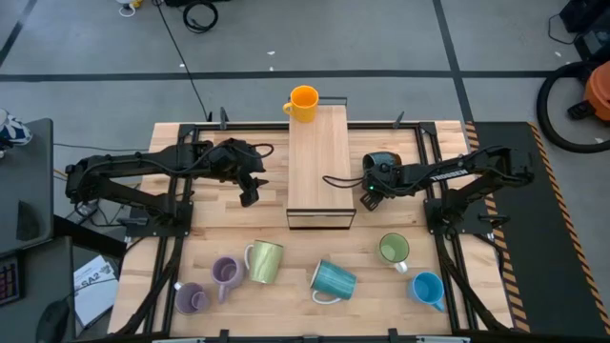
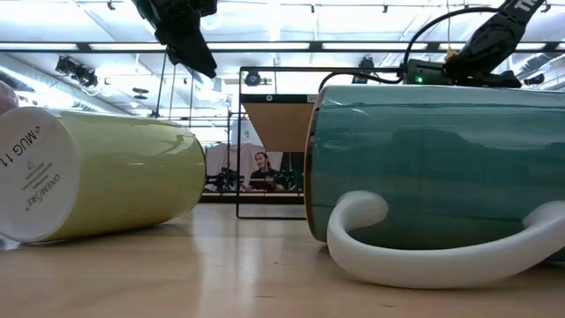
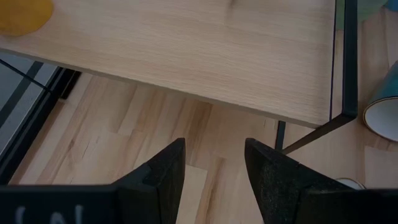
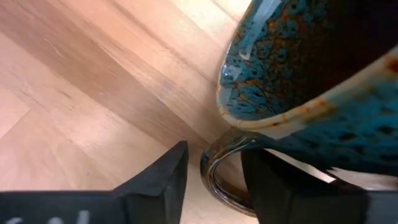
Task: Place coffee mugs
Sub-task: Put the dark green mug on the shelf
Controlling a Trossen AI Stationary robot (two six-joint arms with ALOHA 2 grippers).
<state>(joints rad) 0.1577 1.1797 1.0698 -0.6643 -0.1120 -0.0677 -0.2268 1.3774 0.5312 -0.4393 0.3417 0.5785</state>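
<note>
The orange mug (image 1: 303,103) stands upright at the far end of the raised shelf (image 1: 319,162), handle toward the left arm's side. On the table (image 1: 286,295) near the front, the ribbed teal mug (image 1: 334,280) lies on its side, long axis running left to right, handle toward the low camera; the yellow-green mug (image 1: 266,261) also lies on its side, base toward that camera. Two lilac mugs (image 1: 227,273), a green mug (image 1: 393,250) and a blue mug (image 1: 427,288) stand upright nearby. The right gripper (image 4: 211,168), just right of the shelf, has its fingers a little apart around the handle of a dark teal mug (image 4: 298,74), tilted with its mouth showing. The left gripper (image 3: 214,162) hovers left of the shelf, fingers apart, holding nothing.
</note>
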